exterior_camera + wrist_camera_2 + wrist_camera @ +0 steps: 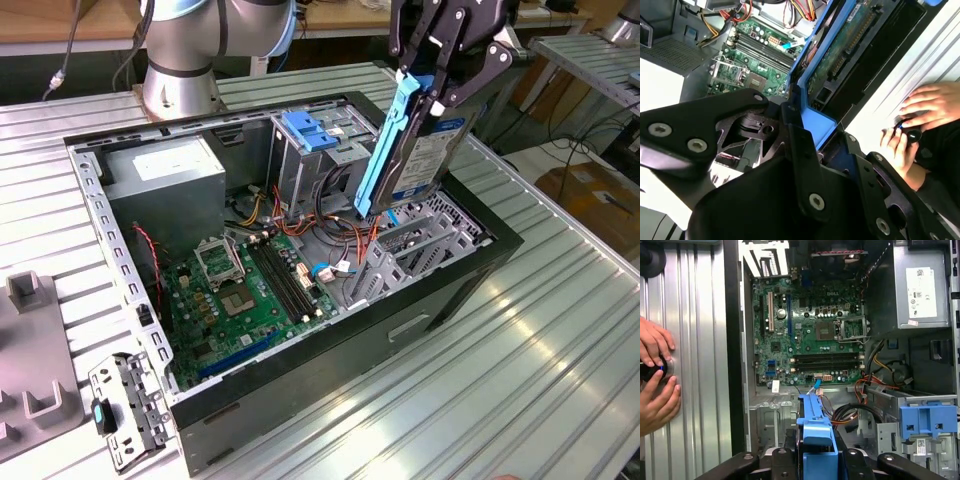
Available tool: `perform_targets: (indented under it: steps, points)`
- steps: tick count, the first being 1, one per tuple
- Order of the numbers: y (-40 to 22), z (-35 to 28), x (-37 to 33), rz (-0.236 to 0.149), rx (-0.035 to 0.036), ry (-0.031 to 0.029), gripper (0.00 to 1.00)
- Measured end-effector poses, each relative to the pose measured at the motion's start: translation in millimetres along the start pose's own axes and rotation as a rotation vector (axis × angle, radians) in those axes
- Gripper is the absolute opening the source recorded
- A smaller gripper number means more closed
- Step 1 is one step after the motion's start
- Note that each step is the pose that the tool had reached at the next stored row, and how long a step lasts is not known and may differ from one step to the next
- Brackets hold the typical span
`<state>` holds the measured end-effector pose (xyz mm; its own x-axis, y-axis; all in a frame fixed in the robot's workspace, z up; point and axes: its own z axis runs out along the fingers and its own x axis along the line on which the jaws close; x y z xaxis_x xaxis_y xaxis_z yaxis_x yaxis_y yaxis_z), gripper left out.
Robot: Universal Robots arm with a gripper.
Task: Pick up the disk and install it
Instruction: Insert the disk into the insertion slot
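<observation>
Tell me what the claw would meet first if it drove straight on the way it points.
The claw, shut on the blue-framed rectangular metal disk, points down into the black computer case. The disk's lower end would probably meet the grey metal drive bay first; depth is unclear.

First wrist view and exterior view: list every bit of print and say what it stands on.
No text can be quoted with confidence.
Power supply box, white sticker: print too small to read.
Disk in the gripper, white label with blue band: too small to read.
Motherboard: a maker's logo and fine white markings, otherwise illegible.
Drive cage, small white sticker: too small to read.
</observation>
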<state>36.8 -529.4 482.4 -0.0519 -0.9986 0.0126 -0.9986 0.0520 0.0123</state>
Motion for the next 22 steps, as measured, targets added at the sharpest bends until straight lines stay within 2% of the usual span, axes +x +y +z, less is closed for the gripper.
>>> perform_targets:
  steps: [5,9,12,14,17,19,22]
  points:
    - [-0.2,1.9,1.6,0.0,0.0097,-0.0003,0.37]
    - [-0.5,4.6,7.3,0.0,0.0145,-0.0006,0.37]
    - [-1.0,6.7,14.3,0.0,0.0164,0.0003,0.37]
    - [-3.6,8.7,16.9,0.0,0.0174,0.0005,0.37]
    - [-10.8,11.6,17.8,0.0,0.0198,0.0004,0.37]
    - [-17.2,15.2,17.5,0.0,0.0252,0.0003,0.37]
    - [-17.9,20.4,20.2,0.0,0.0266,0.0001,0.37]
